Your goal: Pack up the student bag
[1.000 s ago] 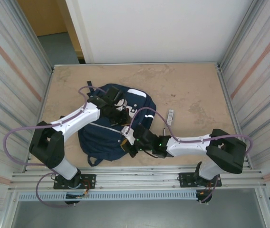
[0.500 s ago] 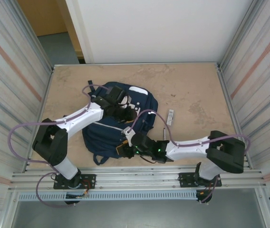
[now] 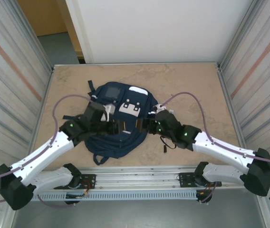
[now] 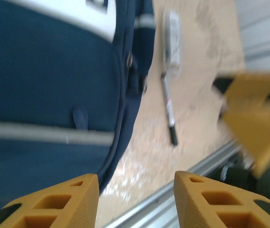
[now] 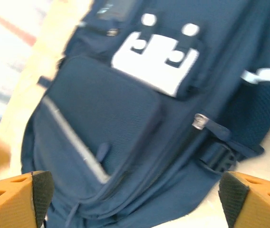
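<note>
Right pincer [image 5: 135, 190] by student bag [image 5: 125, 118]; tan table [image 3: 192, 90]

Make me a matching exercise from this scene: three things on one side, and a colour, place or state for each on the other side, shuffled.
Things:
1. student bag
2. pen
3. right claw

Descriptions:
A. open, holding nothing
B. navy blue with white patches
C. lying on the table beside the bag

Pairs: 1-B, 2-C, 3-A
</note>
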You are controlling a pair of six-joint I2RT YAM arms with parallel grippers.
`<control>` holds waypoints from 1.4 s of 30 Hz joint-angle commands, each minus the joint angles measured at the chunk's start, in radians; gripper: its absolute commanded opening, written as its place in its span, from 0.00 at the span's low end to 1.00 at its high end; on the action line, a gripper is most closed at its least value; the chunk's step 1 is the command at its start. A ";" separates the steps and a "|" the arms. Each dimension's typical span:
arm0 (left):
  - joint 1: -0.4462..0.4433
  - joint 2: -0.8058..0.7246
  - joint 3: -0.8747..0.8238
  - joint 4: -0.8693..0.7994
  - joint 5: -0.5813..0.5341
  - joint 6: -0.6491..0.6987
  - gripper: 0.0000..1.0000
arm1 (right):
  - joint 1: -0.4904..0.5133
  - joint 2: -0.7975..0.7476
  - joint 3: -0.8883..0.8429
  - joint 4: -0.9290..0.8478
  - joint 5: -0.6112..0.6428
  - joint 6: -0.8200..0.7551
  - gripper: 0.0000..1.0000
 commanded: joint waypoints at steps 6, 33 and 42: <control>-0.273 0.097 -0.046 -0.105 -0.357 -0.227 0.47 | -0.026 0.186 0.158 -0.177 -0.128 0.153 0.89; -0.337 0.519 0.092 -0.251 -0.495 -0.428 0.08 | 0.014 0.418 0.201 -0.045 -0.227 0.419 0.83; -0.333 0.512 0.082 -0.222 -0.466 -0.403 0.00 | 0.027 0.480 0.205 -0.008 -0.283 0.484 0.81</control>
